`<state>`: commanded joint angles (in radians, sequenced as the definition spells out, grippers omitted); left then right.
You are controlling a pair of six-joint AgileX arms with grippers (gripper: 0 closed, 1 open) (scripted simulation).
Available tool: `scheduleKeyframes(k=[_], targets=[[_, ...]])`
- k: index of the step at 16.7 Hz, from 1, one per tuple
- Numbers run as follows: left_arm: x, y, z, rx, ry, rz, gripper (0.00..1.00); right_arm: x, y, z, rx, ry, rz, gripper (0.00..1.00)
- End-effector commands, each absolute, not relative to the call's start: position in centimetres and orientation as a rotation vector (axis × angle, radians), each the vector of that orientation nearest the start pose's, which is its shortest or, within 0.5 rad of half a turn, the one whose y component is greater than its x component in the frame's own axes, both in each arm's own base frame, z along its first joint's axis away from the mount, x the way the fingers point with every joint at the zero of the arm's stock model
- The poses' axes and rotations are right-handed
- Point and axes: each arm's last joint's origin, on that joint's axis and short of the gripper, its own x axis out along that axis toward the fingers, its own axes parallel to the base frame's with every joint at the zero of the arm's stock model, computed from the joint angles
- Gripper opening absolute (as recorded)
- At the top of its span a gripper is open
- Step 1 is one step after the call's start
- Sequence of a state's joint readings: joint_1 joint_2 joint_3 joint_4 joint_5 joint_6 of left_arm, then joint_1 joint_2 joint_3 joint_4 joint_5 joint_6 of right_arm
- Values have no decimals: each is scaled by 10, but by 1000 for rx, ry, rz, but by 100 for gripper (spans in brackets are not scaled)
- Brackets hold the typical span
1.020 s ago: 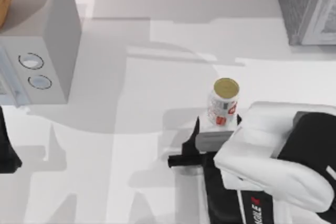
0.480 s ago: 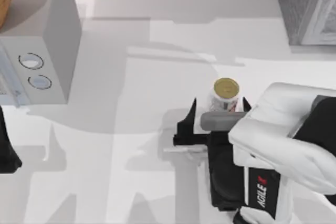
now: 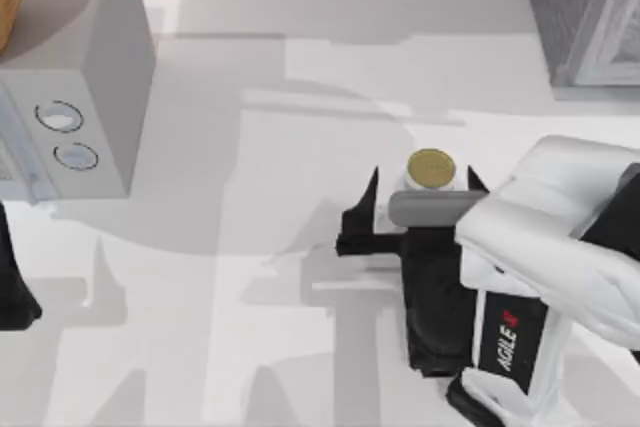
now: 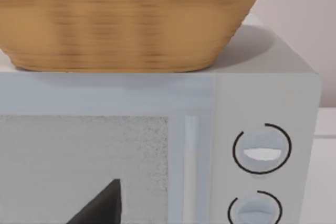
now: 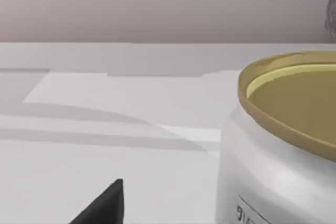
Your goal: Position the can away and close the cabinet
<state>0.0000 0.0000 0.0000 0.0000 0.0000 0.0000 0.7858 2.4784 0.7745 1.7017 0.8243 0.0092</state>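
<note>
The can [image 3: 430, 169] stands upright right of the table's middle, gold top showing. My right gripper [image 3: 423, 181] is open, with one dark finger on each side of the can and a gap to each. Up close, the right wrist view has the can [image 5: 286, 145] beside one black fingertip [image 5: 107, 203]. The cabinet [image 3: 585, 12], dark grey and speckled with a paler white-framed panel, stands at the far right corner. My left arm [image 3: 15, 292] is parked at the left edge, with one fingertip [image 4: 105, 205] in front of the pale grey box.
A pale grey box [image 3: 90, 77] with two round dials [image 3: 60, 117] stands at the far left, and a woven basket [image 4: 126, 19] sits on top of it. Bare white table [image 3: 300, 97] lies between the box and the cabinet.
My right arm has moved toward the far side of the table. Its fingers now reach along both sides of the can and its wrist covers the label. The can has not shifted.
</note>
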Motion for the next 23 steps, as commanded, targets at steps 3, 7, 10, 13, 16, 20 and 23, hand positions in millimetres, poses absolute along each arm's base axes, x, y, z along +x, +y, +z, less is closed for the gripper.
scheduleKeyframes(k=[3, 7, 10, 13, 16, 20, 23], targets=[[106, -1, 160, 0, 0, 0, 100, 261, 233, 11, 1, -6, -10, 100], [106, -1, 160, 0, 0, 0, 100, 261, 233, 11, 1, -6, -10, 77], [106, -1, 160, 0, 0, 0, 100, 261, 233, 11, 1, -6, -10, 55], [106, -1, 160, 0, 0, 0, 100, 261, 233, 11, 1, -6, -10, 32], [106, -1, 160, 0, 0, 0, 100, 261, 233, 11, 1, -6, -10, 10], [106, -1, 160, 0, 0, 0, 100, 261, 233, 11, 1, -6, -10, 0], [106, -1, 160, 0, 0, 0, 100, 261, 233, 11, 1, -6, -10, 0]])
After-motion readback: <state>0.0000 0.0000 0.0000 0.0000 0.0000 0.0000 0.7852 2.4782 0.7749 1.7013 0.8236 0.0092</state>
